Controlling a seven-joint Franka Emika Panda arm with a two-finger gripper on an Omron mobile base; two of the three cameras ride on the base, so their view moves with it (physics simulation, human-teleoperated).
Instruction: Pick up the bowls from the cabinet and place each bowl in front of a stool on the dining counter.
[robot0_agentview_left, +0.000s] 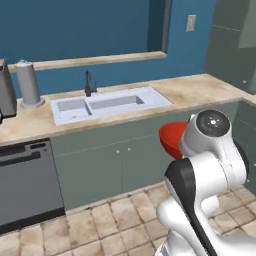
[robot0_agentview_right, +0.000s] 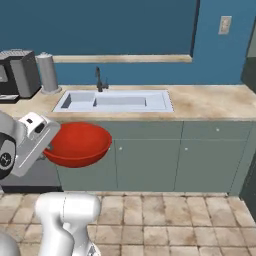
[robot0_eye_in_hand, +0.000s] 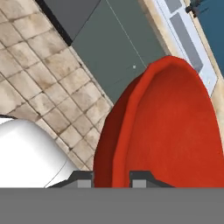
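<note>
Right base view, red bowl (robot0_agentview_right: 77, 144) upright, mouth up, jaws clamped on its rim.

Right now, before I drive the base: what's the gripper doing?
Gripper: closed on the rim of the shallow glossy red bowl, carried in the air in front of the grey-green base cabinets.

A plain glossy red bowl (robot0_agentview_right: 77, 144). Grey-green cabinet fronts (robot0_agentview_right: 150, 155) under a beige veined worktop (robot0_agentview_right: 210, 102). White sink (robot0_agentview_right: 115, 101), deep blue wall (robot0_agentview_right: 110, 27), mottled tan floor tiles (robot0_agentview_right: 165, 225).
</note>
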